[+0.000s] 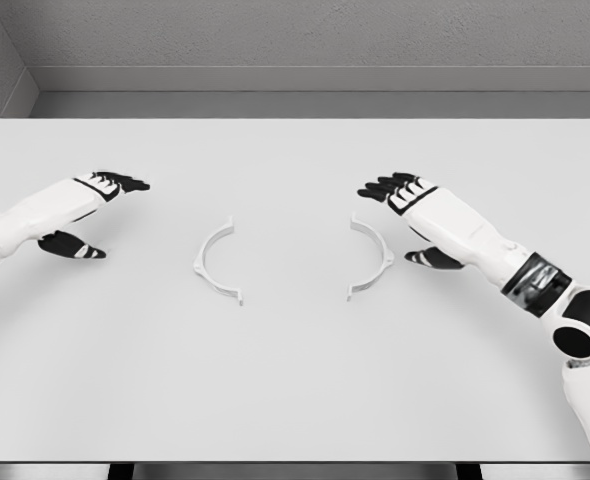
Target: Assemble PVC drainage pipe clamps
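table: a wide, flat white tabletop (295, 390) fills my view, with a grey wall behind its far edge.
left clamp half: a thin white plastic half-ring clamp piece (215, 263) lies flat on the table, left of the middle. its arc bulges toward my left side and its open side faces the centre. small flat tabs turn out at both ends.
right clamp half: a matching thin white plastic half-ring (372, 256) lies flat, right of the middle. it bulges toward my right side and opens toward the centre, so the two halves face each other like brackets.
gap: the two clamp halves are well apart — bare table lies between their ends, nothing joined.
my left hand: my white left hand with black fingers (90, 210) comes in from the left edge, near the left half but not touching it. fingers are extended and loosely spread, pointing toward the centre, thumb hanging lower. it holds nothing.
my right hand: my white right hand with black fingers (410, 215) reaches in from the lower right — it sits just beside the right half, on its outer side. whether it touches, i cannot tell. fingers stretched out and relaxed, thumb below, nothing held.
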`<act>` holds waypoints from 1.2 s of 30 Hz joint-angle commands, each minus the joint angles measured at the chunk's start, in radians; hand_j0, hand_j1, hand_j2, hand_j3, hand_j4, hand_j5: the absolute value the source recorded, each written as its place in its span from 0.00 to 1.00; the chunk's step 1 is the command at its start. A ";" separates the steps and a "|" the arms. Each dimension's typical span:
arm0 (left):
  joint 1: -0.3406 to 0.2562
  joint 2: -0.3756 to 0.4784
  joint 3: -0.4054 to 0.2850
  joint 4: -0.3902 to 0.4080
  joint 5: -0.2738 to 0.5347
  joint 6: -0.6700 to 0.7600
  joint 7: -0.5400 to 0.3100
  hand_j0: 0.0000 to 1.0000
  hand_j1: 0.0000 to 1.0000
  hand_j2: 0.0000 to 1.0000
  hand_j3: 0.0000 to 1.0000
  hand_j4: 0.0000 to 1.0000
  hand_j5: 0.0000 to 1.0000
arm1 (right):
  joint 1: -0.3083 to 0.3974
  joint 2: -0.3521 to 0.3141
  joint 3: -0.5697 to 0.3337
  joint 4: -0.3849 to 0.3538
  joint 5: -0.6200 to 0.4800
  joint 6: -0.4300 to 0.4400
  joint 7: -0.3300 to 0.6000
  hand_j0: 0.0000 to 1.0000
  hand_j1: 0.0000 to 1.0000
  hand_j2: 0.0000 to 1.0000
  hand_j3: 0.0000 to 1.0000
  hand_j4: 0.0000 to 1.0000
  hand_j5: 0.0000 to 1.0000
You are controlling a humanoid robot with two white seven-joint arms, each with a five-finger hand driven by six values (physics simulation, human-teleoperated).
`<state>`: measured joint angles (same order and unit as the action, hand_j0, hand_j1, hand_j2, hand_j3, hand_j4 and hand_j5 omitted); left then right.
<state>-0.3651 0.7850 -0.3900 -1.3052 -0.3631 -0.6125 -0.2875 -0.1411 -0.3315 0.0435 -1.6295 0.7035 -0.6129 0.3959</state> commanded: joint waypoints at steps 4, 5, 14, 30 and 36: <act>0.006 0.016 0.002 -0.052 0.009 0.002 0.001 1.00 1.00 1.00 1.00 1.00 1.00 | -0.002 0.012 0.001 0.036 -0.009 0.002 0.001 1.00 1.00 1.00 1.00 1.00 1.00; 0.011 0.016 0.002 -0.052 0.006 0.002 0.001 1.00 1.00 1.00 1.00 1.00 1.00 | -0.006 0.012 0.004 0.057 -0.009 0.002 0.001 1.00 1.00 1.00 1.00 1.00 1.00; -0.003 -0.090 -0.001 -0.022 -0.007 0.002 -0.001 1.00 1.00 1.00 1.00 1.00 1.00 | -0.061 0.043 0.004 0.174 -0.002 0.002 0.000 1.00 1.00 1.00 1.00 1.00 1.00; -0.035 -0.219 -0.004 0.027 -0.119 0.002 -0.001 1.00 1.00 1.00 1.00 1.00 1.00 | -0.092 0.054 0.018 0.240 -0.002 0.002 0.000 1.00 1.00 1.00 1.00 1.00 1.00; -0.035 -0.236 -0.024 0.017 -0.114 0.002 -0.001 1.00 1.00 1.00 1.00 1.00 1.00 | -0.094 0.060 0.019 0.229 -0.002 0.002 0.001 1.00 1.00 1.00 1.00 1.00 1.00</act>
<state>-0.4004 0.5529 -0.4061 -1.2847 -0.4850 -0.6122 -0.2892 -0.2347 -0.2731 0.0619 -1.3977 0.7090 -0.6128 0.3972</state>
